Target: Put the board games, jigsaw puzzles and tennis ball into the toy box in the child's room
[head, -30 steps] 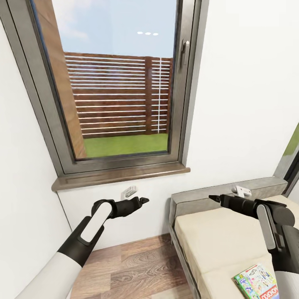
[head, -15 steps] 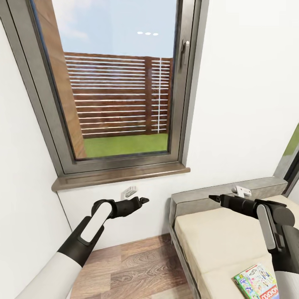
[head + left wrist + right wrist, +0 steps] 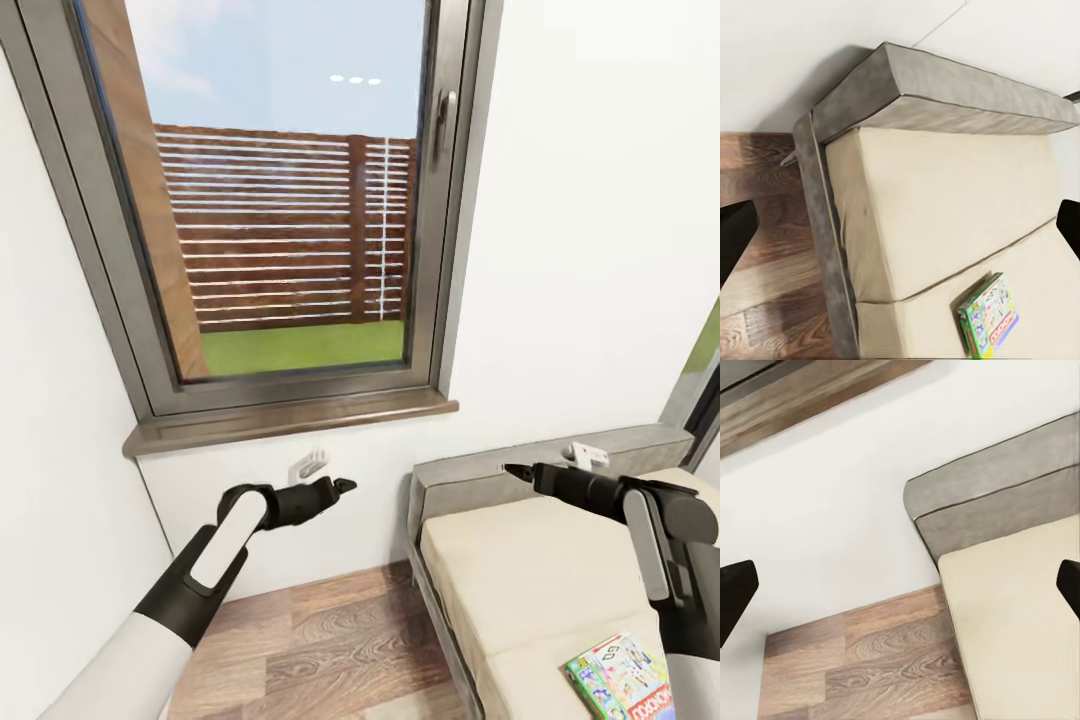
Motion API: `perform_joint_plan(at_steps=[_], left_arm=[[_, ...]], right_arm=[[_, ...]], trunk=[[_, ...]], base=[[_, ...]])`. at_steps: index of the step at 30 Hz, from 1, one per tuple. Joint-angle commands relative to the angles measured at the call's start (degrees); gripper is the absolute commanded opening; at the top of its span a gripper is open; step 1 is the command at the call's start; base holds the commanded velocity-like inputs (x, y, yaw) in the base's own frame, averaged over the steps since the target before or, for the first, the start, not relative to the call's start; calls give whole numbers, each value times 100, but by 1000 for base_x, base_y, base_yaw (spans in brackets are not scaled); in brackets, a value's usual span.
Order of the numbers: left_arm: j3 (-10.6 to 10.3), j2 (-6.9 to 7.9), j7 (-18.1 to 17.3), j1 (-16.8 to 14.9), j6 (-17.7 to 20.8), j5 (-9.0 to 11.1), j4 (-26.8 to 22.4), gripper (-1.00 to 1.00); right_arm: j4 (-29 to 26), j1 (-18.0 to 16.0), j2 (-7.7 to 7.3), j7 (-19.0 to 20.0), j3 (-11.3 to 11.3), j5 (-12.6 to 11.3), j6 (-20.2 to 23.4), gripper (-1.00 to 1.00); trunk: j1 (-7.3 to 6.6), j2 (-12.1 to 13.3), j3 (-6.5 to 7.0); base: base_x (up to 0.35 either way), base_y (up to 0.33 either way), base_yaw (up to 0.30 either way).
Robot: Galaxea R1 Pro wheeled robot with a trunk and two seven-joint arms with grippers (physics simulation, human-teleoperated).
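Partial "MONOPOLY" lettering on the board game.

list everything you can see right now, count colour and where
board game: 1, green-edged Monopoly box, flat on the bed mattress near the robot
bed: 1, beige mattress, grey frame and headboard, against the white wall right of the window
window: 1, dark grey frame, brown sill, fence and grass outside
wrist camera mounts: 2, white, one by each gripper
floor: wood planks, left of the bed
left gripper: 1, black, open, held over the floor
right gripper: 1, black, open, over the headboard
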Motion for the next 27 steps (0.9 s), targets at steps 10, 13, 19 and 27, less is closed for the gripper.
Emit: perform_joint_plan(at_steps=[10, 13, 19, 27], left_arm=[[-6, 26, -191, 86, -63, 36, 308, 100], [-6, 28, -229, 110, -72, 30, 356, 100], [-8, 27, -268, 155, -81, 23, 398, 100], [-5, 27, -287, 187, -85, 18, 422, 100]], right_arm=[[256, 13, -324, 29, -203, -21, 32, 100], [353, 15, -421, 33, -222, -16, 32, 100], [1077, 7, -554, 43, -245, -17, 32, 100], [1463, -1, -697, 46, -273, -38, 32, 100]], trunk=[[220, -407, -186], [286, -527, -240], [418, -767, -348], [594, -1088, -492]], base=[[0, 0, 0], [0, 0, 0], [0, 0, 0], [0, 0, 0]])
